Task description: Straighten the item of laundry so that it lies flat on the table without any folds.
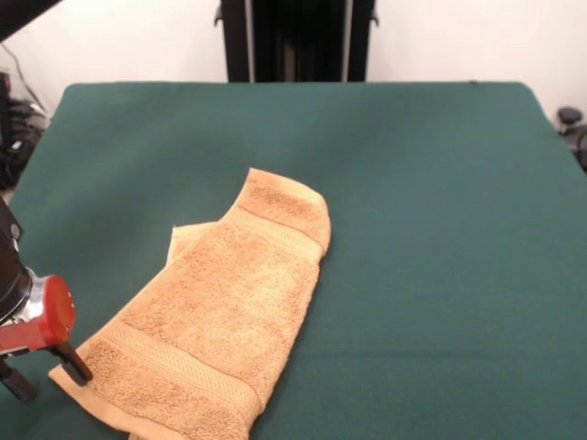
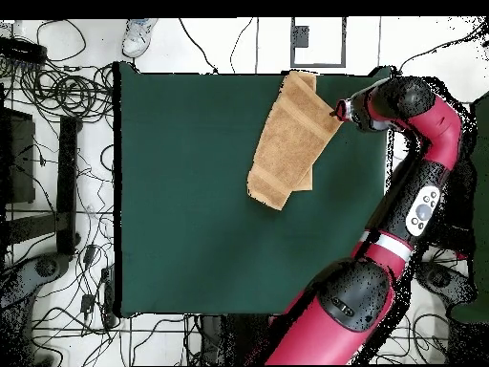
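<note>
Gripper (image 1: 44, 370) sat w/ fingers apart at hand towel (image 1: 213, 321) corner — prob. to grab it — towel was folded over.

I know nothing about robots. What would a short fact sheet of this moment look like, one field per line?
Surface: table covered in dark green cloth
Item: tan-orange terry towel, folded over on itself, not flat
Towel position: front view shows it near the table's near edge, a banded end towards the camera
Fold: far end doubled over, a second layer peeking out at the side
Robot: red and black arm reaching along the table's side
Hand: at the towel's near banded corner, low by the cloth
Grip: fingers open, the hand is not holding the corner
</note>
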